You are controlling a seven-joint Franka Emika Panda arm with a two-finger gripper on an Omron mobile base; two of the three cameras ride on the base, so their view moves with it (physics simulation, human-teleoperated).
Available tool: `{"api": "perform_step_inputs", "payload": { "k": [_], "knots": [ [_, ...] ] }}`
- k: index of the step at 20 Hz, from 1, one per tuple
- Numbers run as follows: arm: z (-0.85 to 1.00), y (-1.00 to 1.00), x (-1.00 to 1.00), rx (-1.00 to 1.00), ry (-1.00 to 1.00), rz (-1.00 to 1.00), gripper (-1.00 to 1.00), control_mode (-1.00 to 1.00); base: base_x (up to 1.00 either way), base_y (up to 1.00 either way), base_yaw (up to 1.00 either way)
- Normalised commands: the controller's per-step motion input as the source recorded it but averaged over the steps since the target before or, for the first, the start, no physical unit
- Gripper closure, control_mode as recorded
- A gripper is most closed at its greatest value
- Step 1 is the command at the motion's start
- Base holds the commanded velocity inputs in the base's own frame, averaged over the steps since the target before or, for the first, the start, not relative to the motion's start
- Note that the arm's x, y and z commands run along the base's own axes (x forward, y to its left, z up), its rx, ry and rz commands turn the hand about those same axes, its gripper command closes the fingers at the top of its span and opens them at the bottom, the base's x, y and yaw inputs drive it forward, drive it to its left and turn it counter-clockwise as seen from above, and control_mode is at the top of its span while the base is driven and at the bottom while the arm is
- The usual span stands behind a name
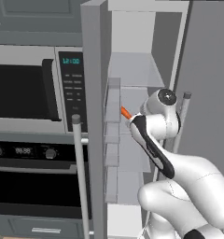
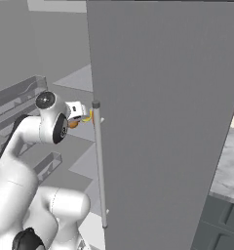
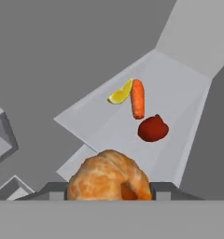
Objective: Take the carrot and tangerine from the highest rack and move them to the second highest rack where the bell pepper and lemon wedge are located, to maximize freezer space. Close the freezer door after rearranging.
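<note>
Pinching the tangerine (image 3: 109, 175) in the claw (image 3: 109, 193), hovering over a rack (image 3: 179, 93) (carrot (image 3: 137, 98) touching lemon wedge (image 3: 120, 93), bell pepper (image 3: 152, 129) just beside).

You see the tangerine (image 3: 109, 175) between the gripper's fingers with a dimpled, mottled rind. Ahead of it, the carrot (image 3: 137, 98) looks faintly ridged and matt, the bell pepper (image 3: 152, 129) smooth, the lemon wedge (image 3: 120, 94) pulpy. The shelf (image 3: 179, 93) beneath them looks smooth, matt, pale plastic.
</note>
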Motion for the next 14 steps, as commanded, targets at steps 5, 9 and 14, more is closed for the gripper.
{"api": "perform_step_inputs", "payload": {
  "k": [5, 9, 14],
  "knots": [
    [-0.27, 0.00, 0.45, 0.00, 0.05, 0.00, 1.00, -1.00, 0.00, 0.00, 0.00],
    [-0.36, 0.00, 0.45, 0.00, 0.00, 0.00, 1.00, -1.00, 0.00, 0.00, 0.00],
    [-0.49, 0.00, 0.45, 0.00, -0.01, 0.00, 1.00, -1.00, 0.00, 0.00, 0.00]
  ]
}}
